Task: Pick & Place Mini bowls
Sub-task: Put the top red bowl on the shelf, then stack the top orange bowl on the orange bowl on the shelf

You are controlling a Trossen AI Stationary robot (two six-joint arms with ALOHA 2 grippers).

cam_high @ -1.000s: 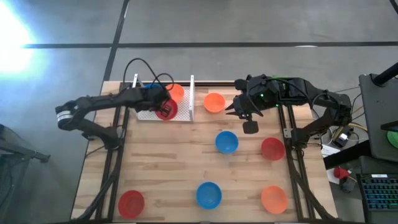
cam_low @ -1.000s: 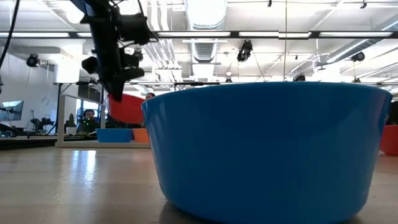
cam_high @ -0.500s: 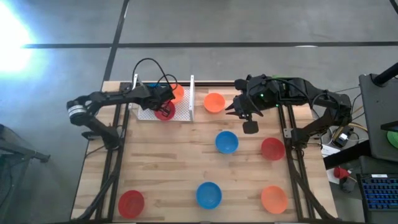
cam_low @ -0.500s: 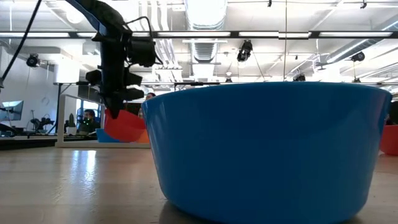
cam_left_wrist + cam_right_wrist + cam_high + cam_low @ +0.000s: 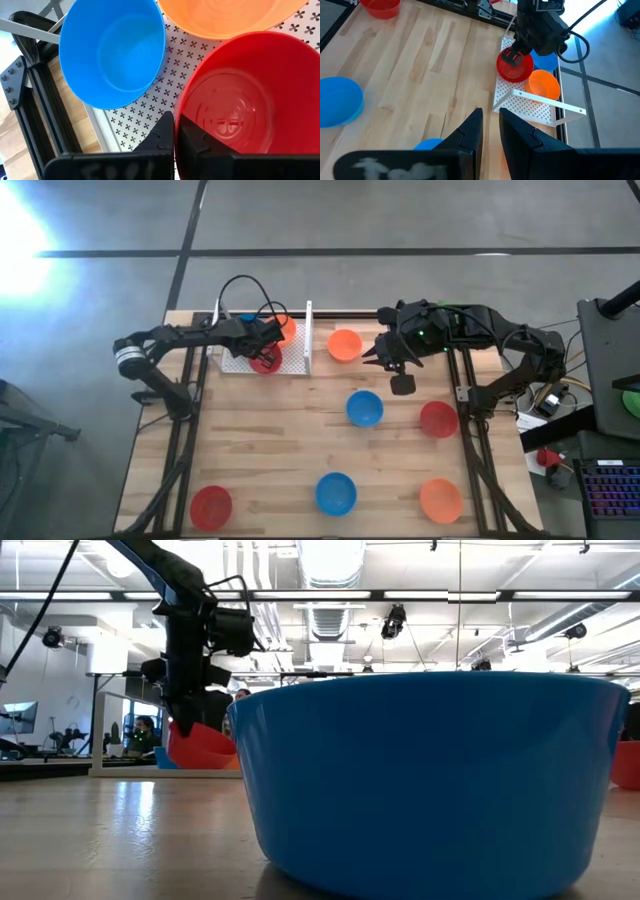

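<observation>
Left gripper (image 5: 266, 352) clamps the red bowl (image 5: 266, 360) over the tray (image 5: 295, 366); blue and orange sit just beyond it, six still wait on the table.

Nine mini bowls, small, round and shallow, all sit mouth up. A red bowl (image 5: 266, 361), an orange bowl (image 5: 286, 330) and a blue bowl (image 5: 112, 52) crowd together at the far left. Another orange one (image 5: 344, 344) lies just right of them. Mid-right sit a blue (image 5: 364, 409) and a red (image 5: 438, 419). Along the near edge lie red (image 5: 211, 506), blue (image 5: 336, 493) and orange (image 5: 441, 500).
</observation>
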